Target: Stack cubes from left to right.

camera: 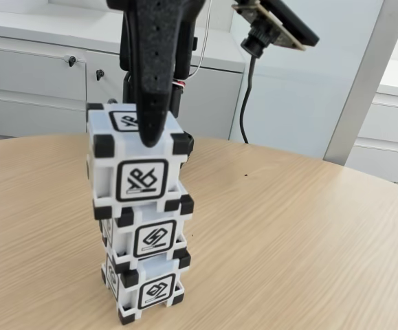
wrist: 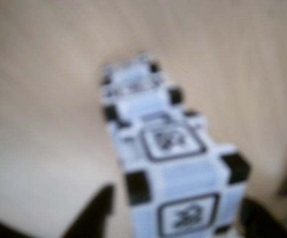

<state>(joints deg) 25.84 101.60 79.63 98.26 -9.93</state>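
Observation:
Three white cubes with black corners stand in one tower on the wooden table [camera: 308,227]. The bottom cube [camera: 150,287] carries the middle cube [camera: 152,235], and the top cube [camera: 137,165] sits on that, shifted slightly left. My black gripper [camera: 148,130] comes down from above around the top cube's upper edge, one finger [camera: 150,103] in front of it. In the blurred wrist view the top cube [wrist: 183,178] lies between the two fingers, my gripper [wrist: 180,213] straddling it. A thin strip of table shows between the left finger [wrist: 97,215] and the cube. The gripper looks open.
The arm's base [camera: 126,86] stands right behind the tower. A black camera [camera: 274,27] on a cable hangs at the upper right. White cabinets [camera: 34,69] line the wall beyond the table's rounded far edge. Bare tabletop stretches to the right of the tower.

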